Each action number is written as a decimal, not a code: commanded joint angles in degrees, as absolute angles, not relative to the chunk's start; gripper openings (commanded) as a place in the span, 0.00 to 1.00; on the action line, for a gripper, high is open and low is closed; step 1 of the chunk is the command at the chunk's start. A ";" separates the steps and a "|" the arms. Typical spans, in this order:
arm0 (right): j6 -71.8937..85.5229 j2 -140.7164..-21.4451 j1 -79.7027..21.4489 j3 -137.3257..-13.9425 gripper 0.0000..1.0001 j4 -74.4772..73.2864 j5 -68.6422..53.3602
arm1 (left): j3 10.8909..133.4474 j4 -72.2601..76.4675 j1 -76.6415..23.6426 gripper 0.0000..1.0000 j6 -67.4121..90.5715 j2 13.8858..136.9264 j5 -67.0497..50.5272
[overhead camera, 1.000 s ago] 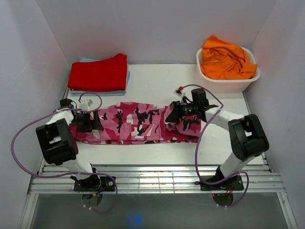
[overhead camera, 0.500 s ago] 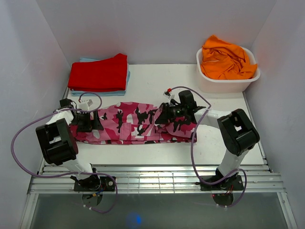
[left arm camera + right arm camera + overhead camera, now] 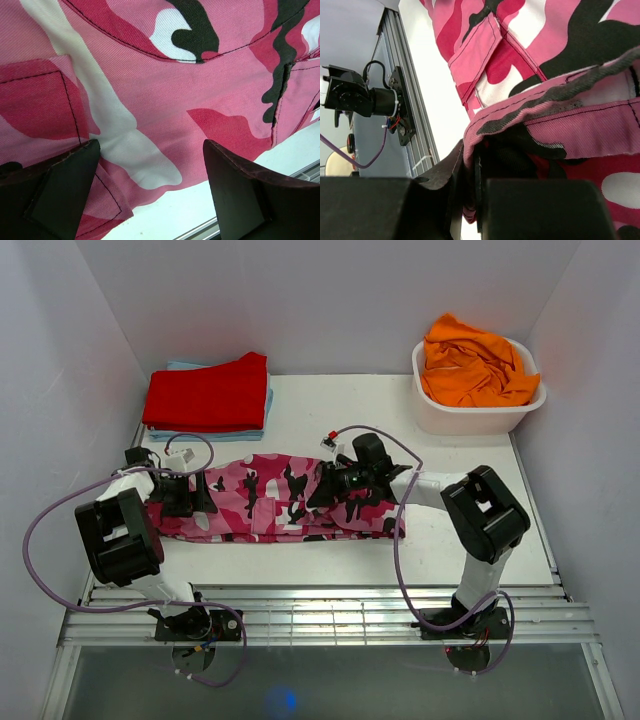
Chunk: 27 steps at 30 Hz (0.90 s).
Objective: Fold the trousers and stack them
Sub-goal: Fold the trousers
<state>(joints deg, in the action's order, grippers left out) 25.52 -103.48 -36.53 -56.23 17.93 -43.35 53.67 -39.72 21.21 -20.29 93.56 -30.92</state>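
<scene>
The camouflage trousers (image 3: 262, 503) lie lengthwise across the white table, pink, magenta, white and black. My right gripper (image 3: 330, 483) is shut on their right end and holds that end lifted and folded over the middle; in the right wrist view the hem (image 3: 540, 107) is pinched between the jaws (image 3: 470, 172). My left gripper (image 3: 185, 502) is open and rests over the left end of the trousers; in the left wrist view the fabric (image 3: 165, 95) lies between and beyond the spread fingers (image 3: 55, 185).
A folded red garment (image 3: 208, 392) lies on a light blue one at the back left. A white tub (image 3: 478, 410) with an orange garment (image 3: 472, 366) stands at the back right. Metal rails (image 3: 320, 615) run along the near edge.
My right gripper has carried the right end of the trousers leftward, from about the right third to over the middle, shortening the spread cloth. The left gripper has not moved.
</scene>
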 commanded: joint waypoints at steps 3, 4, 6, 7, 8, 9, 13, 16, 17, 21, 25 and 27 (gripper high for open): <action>26.19 -106.34 -38.05 -59.41 0.08 19.95 -42.80 | 48.96 -37.18 21.18 0.98 -22.41 98.35 -25.14; 26.19 -106.78 -37.97 -59.68 0.08 19.86 -42.98 | 48.96 -37.18 21.27 0.98 -22.41 98.35 -25.14; 26.19 -108.10 -38.23 -60.55 0.08 19.42 -43.24 | 48.69 -37.09 21.27 0.98 -22.59 98.35 -24.96; 26.10 -108.45 -38.32 -60.82 0.08 19.25 -43.24 | 48.78 -37.00 21.27 0.98 -22.59 98.44 -24.87; 26.10 -109.07 -38.67 -60.99 0.08 19.07 -43.33 | 48.69 -37.00 21.18 0.98 -22.59 98.44 -24.79; 25.84 -109.33 -38.85 -61.61 0.08 18.64 -43.50 | 48.69 -37.00 21.18 0.98 -22.76 98.52 -24.87; 25.05 -110.48 -39.99 -63.89 0.29 16.96 -44.82 | 48.78 -36.83 21.18 0.98 -22.68 98.61 -24.96; 25.14 -110.48 -40.95 -65.39 0.22 16.53 -45.00 | 48.78 -36.91 21.18 0.98 -22.59 98.61 -24.96; 25.14 -110.65 -41.31 -65.74 0.22 16.52 -44.83 | 48.87 -36.91 21.18 0.98 -22.59 98.61 -25.05; 25.40 -112.32 -42.01 -67.23 0.17 16.09 -44.74 | 49.04 -37.09 21.18 0.98 -22.41 98.53 -25.05; 25.84 -114.69 -42.27 -68.73 0.70 14.77 -45.44 | 48.96 -37.26 21.27 0.98 -22.50 98.44 -24.96; 25.93 -115.22 -42.28 -69.26 0.88 14.50 -45.96 | 48.95 -37.27 21.18 0.98 -22.50 98.35 -24.87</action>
